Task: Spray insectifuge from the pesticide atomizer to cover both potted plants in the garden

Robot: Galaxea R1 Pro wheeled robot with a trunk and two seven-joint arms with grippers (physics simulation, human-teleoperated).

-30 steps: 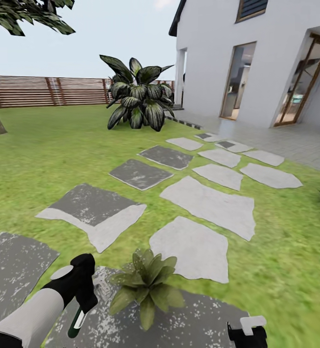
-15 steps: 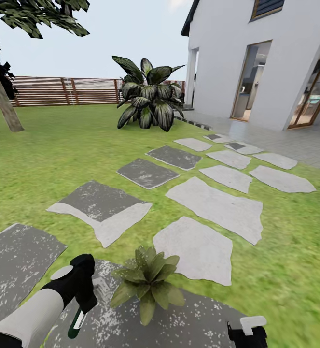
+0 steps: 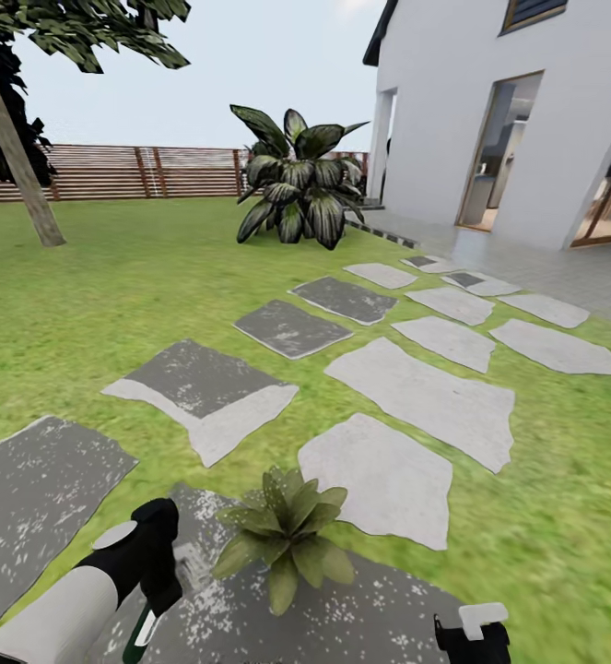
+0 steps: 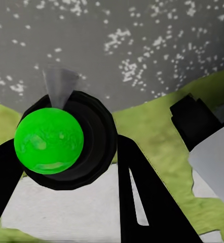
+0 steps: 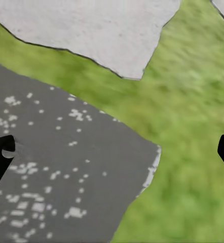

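Spray bottle [image 3: 145, 629] held in the left gripper [image 3: 154, 590] at the lower left of the head view, its dark green body with a white stripe hanging below the black fingers. In the left wrist view the bottle [image 4: 51, 139] appears end-on as a bright green round base inside a dark ring, clamped between the two black fingers [image 4: 142, 197]. Just beside the bottle, toward the centre of the head view, stands one potted plant [image 3: 282, 535], a low rosette of pointed green leaves, on a dark speckled paving slab [image 3: 360, 609]. The right gripper [image 3: 472, 634] sits at the lower edge of the head view, black with a white part on top; in the right wrist view its finger tips [image 5: 0, 159] lie at opposite edges of the picture, spread wide, with nothing between them over slab and grass. Beyond the plant, grey stepping stones [image 3: 416, 392] run across the lawn [image 3: 93, 295] toward a white house [image 3: 489, 101]. A big dark leafy bush [image 3: 300, 180] stands near the house corner, a tree trunk [image 3: 19, 157] at far left, and a brown slatted fence [image 3: 148, 172] closes the background.
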